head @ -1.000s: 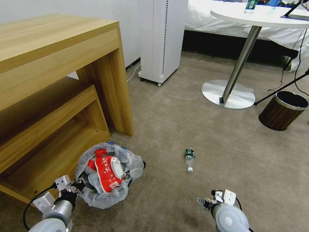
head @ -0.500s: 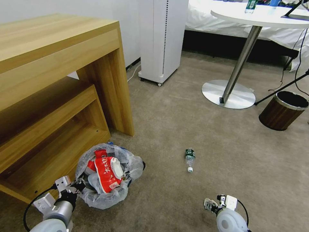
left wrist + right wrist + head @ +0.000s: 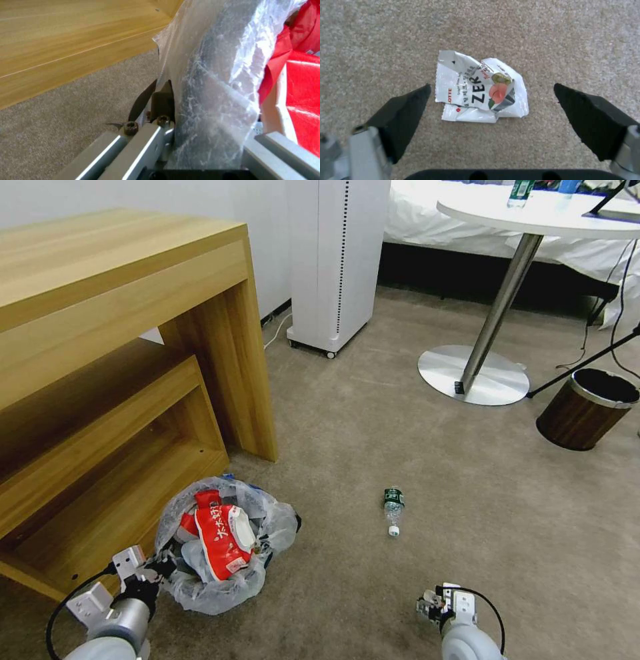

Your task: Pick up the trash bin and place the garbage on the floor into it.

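The trash bin (image 3: 223, 580), lined with a translucent white bag and holding red wrappers (image 3: 223, 533), stands on the beige floor (image 3: 347, 433) beside the wooden desk. My left gripper (image 3: 159, 567) is shut on its near rim; in the left wrist view the liner-covered rim (image 3: 213, 75) sits between the fingers (image 3: 161, 101). A green-label clear bottle (image 3: 393, 508) lies on the carpet ahead. My right gripper (image 3: 435, 604) hangs low and open above a crumpled white wrapper (image 3: 476, 87), which lies between the two black fingertips (image 3: 405, 115) without touching them.
A wooden desk with a lower shelf (image 3: 120, 380) fills the left. A white tower unit (image 3: 333, 260) stands at the back. To the right are a round table's pedestal base (image 3: 473, 373), a brown wood-grain bin (image 3: 587, 407) and black cables (image 3: 587, 357).
My right arm has drawn back toward the bottom edge of the head view and dropped lower. The left gripper and the bin have stayed put.
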Robot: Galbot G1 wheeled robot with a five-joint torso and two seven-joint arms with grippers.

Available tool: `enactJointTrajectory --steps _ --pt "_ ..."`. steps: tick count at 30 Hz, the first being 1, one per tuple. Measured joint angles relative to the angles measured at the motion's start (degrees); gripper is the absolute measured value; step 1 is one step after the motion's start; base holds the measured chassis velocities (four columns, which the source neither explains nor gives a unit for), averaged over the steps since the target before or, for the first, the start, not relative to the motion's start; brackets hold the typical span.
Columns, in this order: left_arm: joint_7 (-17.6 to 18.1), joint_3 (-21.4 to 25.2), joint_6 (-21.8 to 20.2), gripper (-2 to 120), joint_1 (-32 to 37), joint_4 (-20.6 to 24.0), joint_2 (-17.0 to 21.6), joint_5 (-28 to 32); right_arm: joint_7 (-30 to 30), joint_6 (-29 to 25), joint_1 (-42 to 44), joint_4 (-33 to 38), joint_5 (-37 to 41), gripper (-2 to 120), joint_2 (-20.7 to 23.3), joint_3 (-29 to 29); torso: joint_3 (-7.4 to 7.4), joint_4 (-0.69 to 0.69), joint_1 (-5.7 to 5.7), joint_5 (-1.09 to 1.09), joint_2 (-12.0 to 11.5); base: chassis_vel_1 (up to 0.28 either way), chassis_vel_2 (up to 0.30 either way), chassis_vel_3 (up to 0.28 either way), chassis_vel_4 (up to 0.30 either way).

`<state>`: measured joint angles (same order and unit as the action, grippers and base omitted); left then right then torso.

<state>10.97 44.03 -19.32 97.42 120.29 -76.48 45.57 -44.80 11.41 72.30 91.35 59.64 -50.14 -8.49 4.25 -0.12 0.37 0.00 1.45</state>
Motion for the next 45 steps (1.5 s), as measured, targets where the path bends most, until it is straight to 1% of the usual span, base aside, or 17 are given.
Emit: enactJointTrajectory --steps 3,8,11,16,18,24,26,27,30,35,37,38,39,40,42,44,45 --pt "0.0 0.0 0.0 0 -0.07 -0.02 0.0 -0.02 0.42 -0.68 0.06 -0.66 -0.85 82 -0.04 -0.05 0.0 0.0 0.0 0.0 0.0 0.0 0.0 0.0 0.0" --pt "-0.06 -0.16 0.02 0 -0.16 -0.22 -0.15 -0.16 0.78 -1.23 -0.14 -1.26 -1.38 74 -0.07 -0.1 0.0 0.0 0.0 -0.01 0.0 0.0 0.0 0.0 0.0" --pt "-0.07 -0.14 0.06 0 -0.23 -0.24 -0.1 -0.14 1.16 -1.84 -0.32 -2.17 -2.14 61 -0.35 -0.39 0.0 0.0 0.0 0.0 0.0 0.0 0.0 0.0 0.0" --pt "-0.1 -0.07 0.2 0 -0.03 -0.23 -0.04 -0.1 1.7 -2.87 -0.61 -3.57 -3.4 52 -0.74 -1.07 0.0 0.0 0.0 0.0 0.0 0.0 0.0 0.0 0.0" --pt "-0.17 -0.08 0.24 0 0.09 -0.13 -0.12 -0.09 2.17 -3.37 -0.73 -4.24 -3.99 39 -0.93 -1.53 0.0 0.0 0.0 0.0 0.0 0.0 0.0 0.0 0.0" --pt "-0.23 -0.21 0.27 0 0.15 0.11 -0.27 -0.08 2.76 -4.33 -1.14 -5.56 -5.03 32 -1.39 -2.17 0.0 0.0 0.0 0.0 0.0 0.0 0.0 0.0 0.0" --pt "-0.24 -0.23 0.27 0 0.1 0.11 -0.32 -0.09 2.8 -4.56 -1.06 -5.46 -5.2 27 -1.44 -2.15 0.0 0.0 0.0 0.0 0.0 0.0 0.0 0.0 0.0" --pt "-0.24 -0.23 0.27 0 0.0 0.06 -0.35 -0.1 2.88 -4.67 -0.73 -4.67 -5.22 19 -1.3 -1.94 0.0 0.0 0.0 0.01 0.0 0.0 0.0 0.0 0.0" --pt "-0.24 -0.38 0.3 0 -0.4 -0.45 -0.51 -0.26 3.61 -5.49 0.4 -2.29 -6.0 8 -0.15 -1.13 0.0 0.0 0.0 0.0 0.0 0.0 0.0 0.0 0.0" --pt "-0.23 -0.46 0.3 0 -0.85 -0.71 -0.52 -0.31 4.79 -6.59 1.85 0.3 -6.82 0 0.77 -0.17 0.0 0.0 0.0 -0.01 0.0 0.0 0.0 0.0 0.0" --pt "-0.19 -0.47 0.3 0 -0.95 -0.72 -0.49 -0.31 7.76 -10.27 3.02 1.39 -8.98 0 1.23 0.41 0.0 0.0 0.0 0.01 0.0 0.0 0.0 0.0 0.0" --pt "-0.17 -0.47 0.3 0 -0.95 -0.72 -0.45 -0.3 10.79 -14.27 3.61 1.47 -11.23 0 1.45 0.73 0.0 -0.01 0.0 0.0 0.0 0.0 0.0 0.0 0.0" --pt "-0.17 -0.47 0.3 0 -0.95 -0.72 -0.45 -0.3 10.79 -14.27 3.61 1.47 -11.23 0 1.45 0.73 0.0 -0.01 0.0 0.0 0.0 0.0 0.0 0.0 0.0" --pt "-0.17 -0.47 0.3 0 -0.94 -0.73 -0.44 -0.29 13.0 -17.11 3.92 1.39 -13.0 0 1.54 0.96 0.0 -0.01 0.0 -0.01 0.0 0.0 0.0 0.0 0.0" --pt "-0.15 -0.4 0.3 0 -0.89 -0.72 -0.39 -0.24 22.3 -27.19 5.01 0.81 -19.63 0 1.89 2.18 0.0 0.0 0.0 0.01 0.0 0.0 0.0 0.0 0.0" --pt "-0.14 -0.4 0.3 0 -0.86 -0.7 -0.39 -0.24 24.87 -29.48 5.31 0.67 -21.09 0 2.04 2.5 0.0 0.0 0.0 0.0 0.0 0.0 0.0 0.0 0.0" --pt "-0.13 -0.4 0.3 0 -0.78 -0.62 -0.39 -0.24 30.54 -35.33 5.85 0.2 -24.77 0 2.38 3.11 0.0 0.0 0.0 0.0 0.0 0.0 0.0 0.0 0.0"
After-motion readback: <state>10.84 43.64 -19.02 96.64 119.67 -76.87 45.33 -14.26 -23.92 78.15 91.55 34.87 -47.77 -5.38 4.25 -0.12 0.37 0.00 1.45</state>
